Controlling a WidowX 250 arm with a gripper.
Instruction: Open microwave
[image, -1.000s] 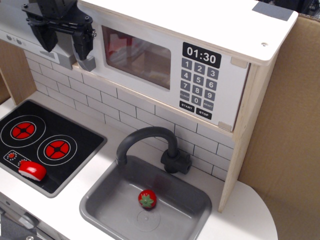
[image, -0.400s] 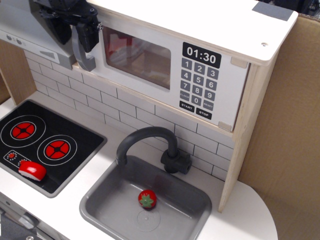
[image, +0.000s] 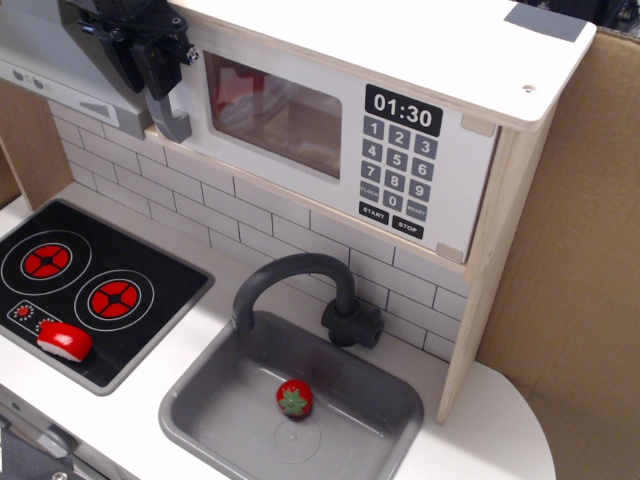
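The toy microwave (image: 290, 110) sits on the upper shelf, its white door with a clear window lying flush and closed. The black clock display (image: 403, 110) and grey keypad (image: 398, 170) are to the door's right. The grey vertical handle (image: 170, 122) runs along the door's left edge; only its lower end shows. My black gripper (image: 148, 75) is at the top left, over the handle's upper part, with its fingers drawn close together around it.
A grey range hood (image: 40, 60) is left of the gripper. Below are a black stovetop (image: 150, 290) with red burners and a red-white toy (image: 64, 341), a grey sink (image: 200, 400) holding a strawberry (image: 294, 398), and a dark faucet (image: 300, 275). Cardboard (image: 570, 250) stands at the right.
My gripper has moved slightly sideways onto the handle's top, and its fingers have narrowed from wide open to close together. The door has not moved.
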